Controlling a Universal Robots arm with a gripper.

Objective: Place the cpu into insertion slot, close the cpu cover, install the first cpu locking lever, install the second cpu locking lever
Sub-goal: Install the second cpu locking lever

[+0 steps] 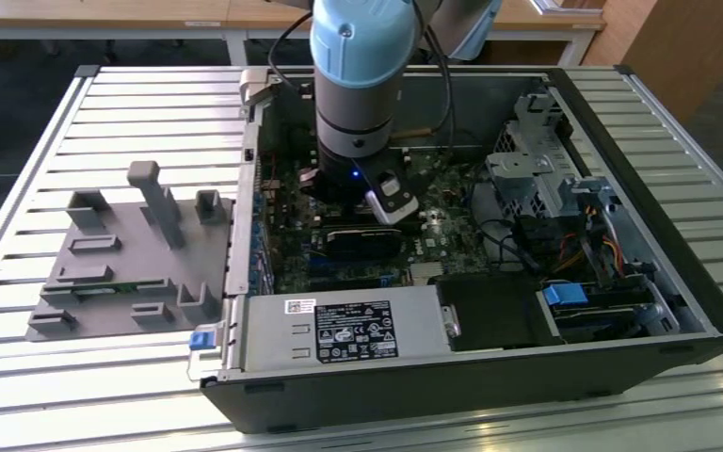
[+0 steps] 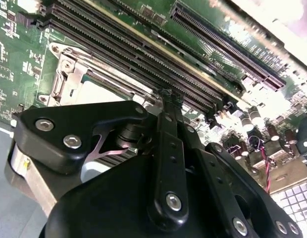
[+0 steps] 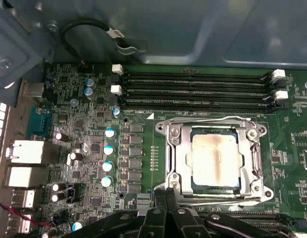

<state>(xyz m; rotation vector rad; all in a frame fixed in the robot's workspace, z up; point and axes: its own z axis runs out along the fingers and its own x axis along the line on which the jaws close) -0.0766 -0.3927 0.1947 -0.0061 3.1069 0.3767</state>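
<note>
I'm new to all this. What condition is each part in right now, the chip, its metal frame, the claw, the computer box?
cpu: seated in the socket.
cpu cover: closed down around the cpu.
gripper: fingers shut together, tips at the socket's edge.
computer case: lying on its side, open.
memory slots: empty.

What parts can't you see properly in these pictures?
- Socket's near edge under the cpu cover: covered by the gripper in the first wrist view.
- The cpu: mostly behind the gripper's black links in the second wrist view.
- Motherboard middle: blocked by the arm in the exterior view.
</note>
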